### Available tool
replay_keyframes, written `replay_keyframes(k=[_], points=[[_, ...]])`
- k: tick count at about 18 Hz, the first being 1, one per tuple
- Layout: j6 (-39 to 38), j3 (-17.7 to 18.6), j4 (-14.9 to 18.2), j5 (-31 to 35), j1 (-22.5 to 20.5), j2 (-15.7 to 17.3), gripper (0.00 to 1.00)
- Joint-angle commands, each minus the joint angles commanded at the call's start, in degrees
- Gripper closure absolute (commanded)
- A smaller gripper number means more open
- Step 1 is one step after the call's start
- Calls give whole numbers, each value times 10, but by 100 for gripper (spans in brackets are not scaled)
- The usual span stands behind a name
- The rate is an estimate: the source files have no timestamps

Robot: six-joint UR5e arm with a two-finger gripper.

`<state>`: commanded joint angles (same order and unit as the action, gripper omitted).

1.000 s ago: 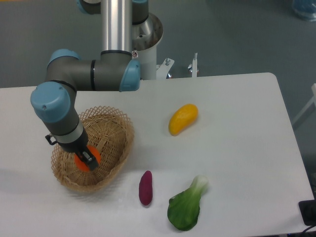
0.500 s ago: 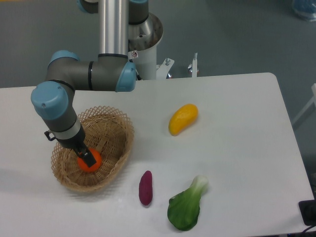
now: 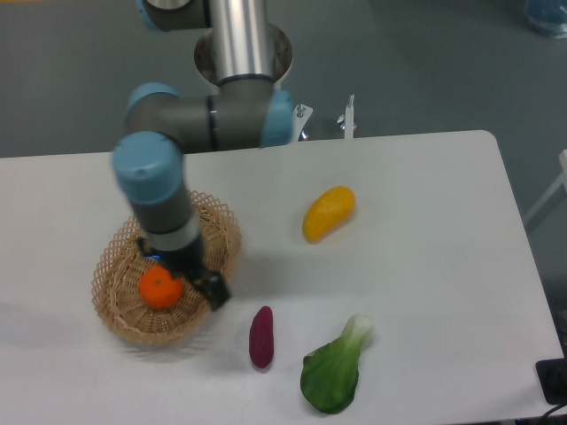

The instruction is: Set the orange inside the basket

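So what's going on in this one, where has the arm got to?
The small round bright-orange fruit sits inside the oval tan wicker basket, free of the two-finger gripper, which is now at the basket's right rim beside the fruit; its jaws are open. A second ago it was gripping the fruit inside the basket, so the placement looks done. The yellow mango-like fruit, purple sweet potato and green bok choy lie untouched on the white table.
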<state>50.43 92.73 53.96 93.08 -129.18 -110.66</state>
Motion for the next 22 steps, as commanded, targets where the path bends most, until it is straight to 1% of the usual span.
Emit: replay_keyframes(k=[2, 3, 4, 5, 6, 7, 8, 9, 12, 16, 18, 22], points=[[53, -5, 6, -3, -44, 12, 0], [69, -5, 9, -3, -61, 12, 0], [90, -5, 13, -3, -87, 12, 0], [112, -5, 20, -4, -106, 12, 0], [148, -7, 28, -4, -131, 11, 0], [173, -11, 41, -4, -152, 11, 0], [180, -12, 52, -4, -169, 11, 0], [204, -13, 58, -8, -190, 11, 0], [263, -28, 58, -11, -215, -4, 0], [296, -61, 57, -18, -231, -38, 0], [299, -66, 57, -18, -231, -40, 0], [299, -63, 57, -17, -231, -40, 0]])
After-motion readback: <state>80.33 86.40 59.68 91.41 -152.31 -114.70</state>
